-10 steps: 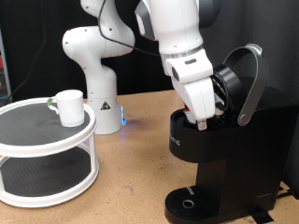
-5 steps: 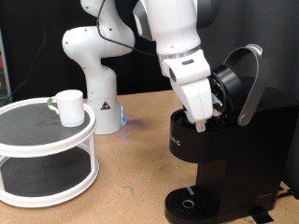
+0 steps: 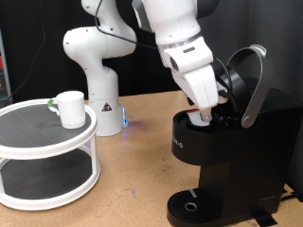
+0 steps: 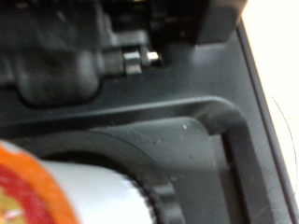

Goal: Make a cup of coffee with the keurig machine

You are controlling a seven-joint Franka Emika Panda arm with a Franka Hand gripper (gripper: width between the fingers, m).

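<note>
The black keurig machine point(image 3: 237, 161) stands at the exterior view's right with its grey lid handle point(image 3: 251, 85) swung up and open. My gripper point(image 3: 210, 112) is tilted down into the open pod chamber; its fingertips are visible at the machine's rim. In the wrist view a white pod with a red top point(image 4: 56, 191) lies blurred and very close, at the round chamber rim point(image 4: 187, 131). The white cup point(image 3: 69, 107) stands on top of a round white rack at the exterior view's left, far from the gripper.
The two-tier white rack point(image 3: 47, 151) takes up the exterior view's lower left. The white arm base point(image 3: 95, 76) stands behind it on the wooden table point(image 3: 133, 180). The machine's round drip tray point(image 3: 194, 205) holds nothing.
The hand has tilted and shifted a little to the exterior view's right and up over the pod chamber. The cup, the rack and the lid have not moved.
</note>
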